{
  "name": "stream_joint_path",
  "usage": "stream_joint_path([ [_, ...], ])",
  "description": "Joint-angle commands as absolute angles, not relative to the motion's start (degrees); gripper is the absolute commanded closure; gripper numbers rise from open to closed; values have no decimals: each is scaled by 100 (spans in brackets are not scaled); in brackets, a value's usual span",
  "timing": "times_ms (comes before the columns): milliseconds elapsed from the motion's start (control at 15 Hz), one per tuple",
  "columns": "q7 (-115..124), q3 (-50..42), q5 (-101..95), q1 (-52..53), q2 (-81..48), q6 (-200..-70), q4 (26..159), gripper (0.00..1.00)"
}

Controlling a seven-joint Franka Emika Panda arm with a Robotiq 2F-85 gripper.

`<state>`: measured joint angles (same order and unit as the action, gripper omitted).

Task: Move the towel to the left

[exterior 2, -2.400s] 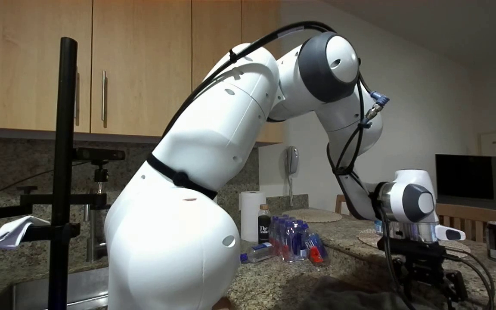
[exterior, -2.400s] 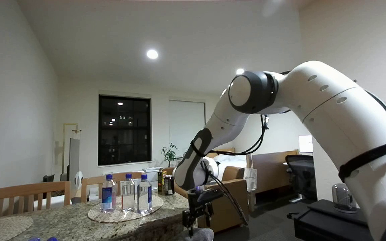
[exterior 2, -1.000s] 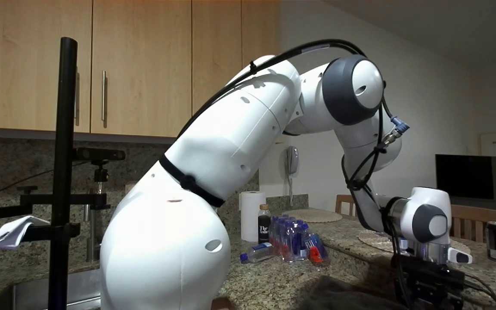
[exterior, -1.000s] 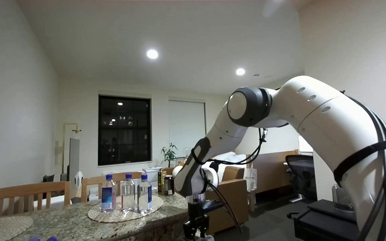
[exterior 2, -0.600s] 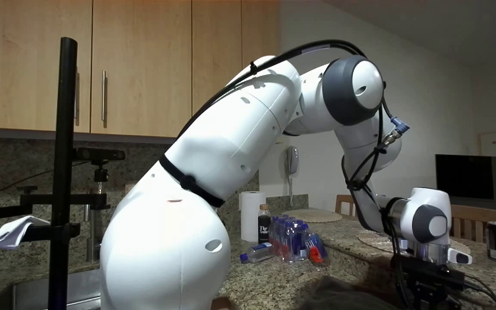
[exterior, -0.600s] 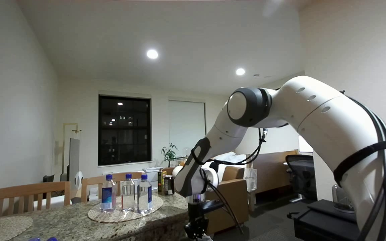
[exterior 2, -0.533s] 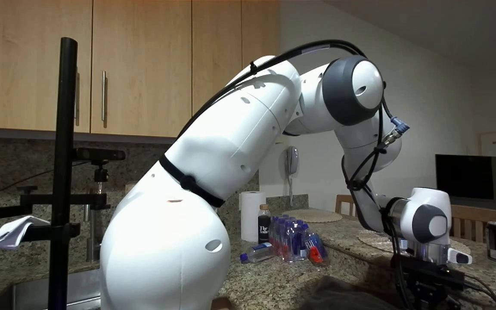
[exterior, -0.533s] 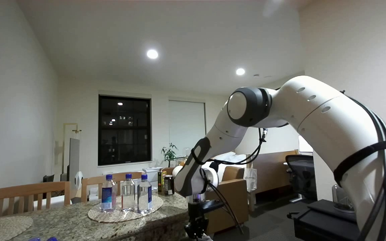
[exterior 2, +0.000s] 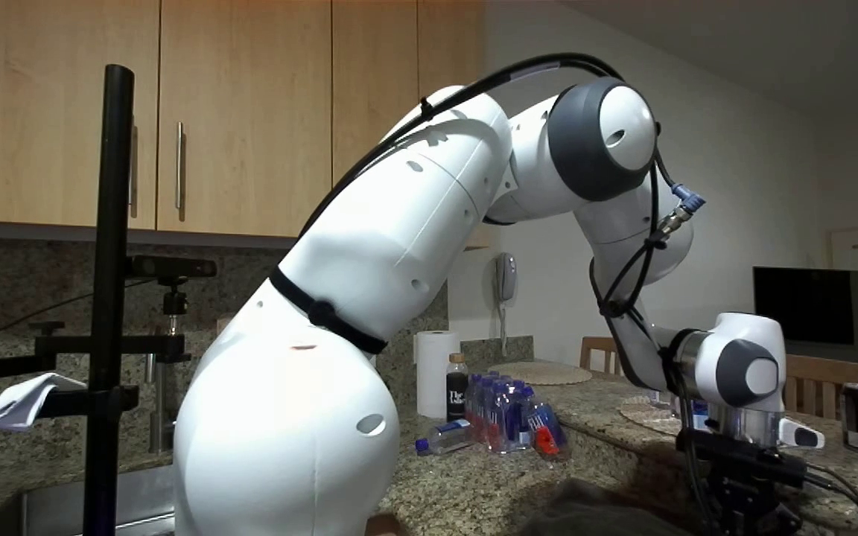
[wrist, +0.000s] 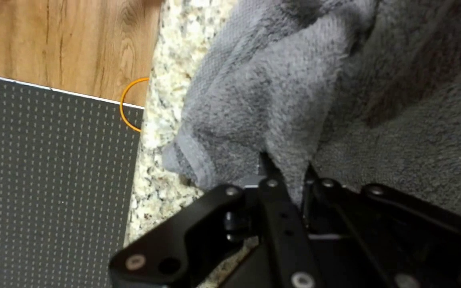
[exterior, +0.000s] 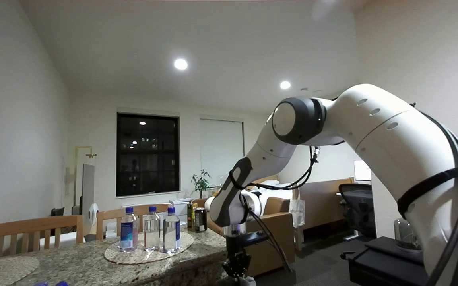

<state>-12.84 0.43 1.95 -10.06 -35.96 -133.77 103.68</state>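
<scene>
Granite ctr (wrist: pixel 166 100) part-hidden, towel (wrist: pixel 250 96) pinched w/in hand (wrist: pixel 288 172).

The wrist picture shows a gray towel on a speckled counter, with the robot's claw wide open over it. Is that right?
Not quite: the claw is not wide open. The wrist view shows it closed on a fold of the gray towel. The towel is indeed on the speckled counter.

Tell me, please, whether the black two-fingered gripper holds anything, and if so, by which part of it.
The gripper holds the grey fluffy cloth towel by a narrow raised fold, pinched between its jaws.
</scene>
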Motion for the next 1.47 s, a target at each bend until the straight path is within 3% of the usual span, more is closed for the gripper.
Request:
stream_joint_path([
  [0, -878, -95, 207, -850, -2931, -13325, 10895, 91],
  [933, 853, -135, -167, 152, -1112, -13314, 12154, 92],
  [1400, 1984, 13, -547, 633, -1009, -13525, 12604, 92],
])
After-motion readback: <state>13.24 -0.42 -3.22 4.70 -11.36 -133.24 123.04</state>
